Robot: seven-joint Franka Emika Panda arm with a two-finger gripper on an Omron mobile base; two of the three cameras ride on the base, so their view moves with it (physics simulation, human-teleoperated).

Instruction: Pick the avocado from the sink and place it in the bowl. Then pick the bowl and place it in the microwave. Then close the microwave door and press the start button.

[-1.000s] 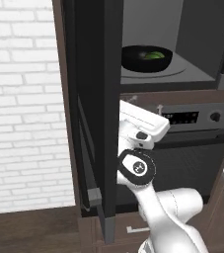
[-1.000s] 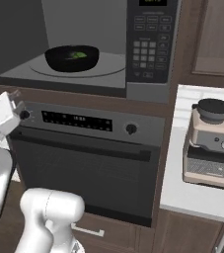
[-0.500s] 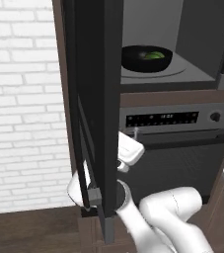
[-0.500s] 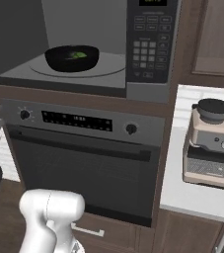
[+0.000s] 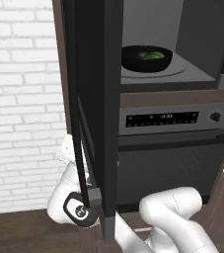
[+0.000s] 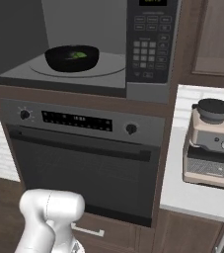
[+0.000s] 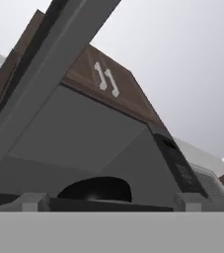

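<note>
The microwave [image 6: 150, 44] stands open above the oven. Inside it, the black bowl [image 6: 71, 58] rests on the turntable with the green avocado [image 6: 80, 55] in it; the left base view shows the bowl [image 5: 147, 58] and avocado [image 5: 154, 55] too. The microwave door [image 5: 96, 99] swings out to the left, seen edge-on. My arm reaches low around the door's outer left side, its wrist [image 5: 76, 212] beside the door's lower edge. In the hand view my gripper [image 7: 108, 202] is open and empty, looking up past the door [image 7: 49, 74] at the bowl [image 7: 96, 188].
A grey oven [image 6: 84, 163] with knobs and a bar handle sits under the microwave. A coffee machine [image 6: 214, 143] stands on the white counter [image 6: 192, 197] to the right. A white brick wall [image 5: 19, 99] lies left of the door.
The arm has swung down and left from in front of the oven to the outer side of the open door. Gripper stays open; bowl and avocado have not moved.
</note>
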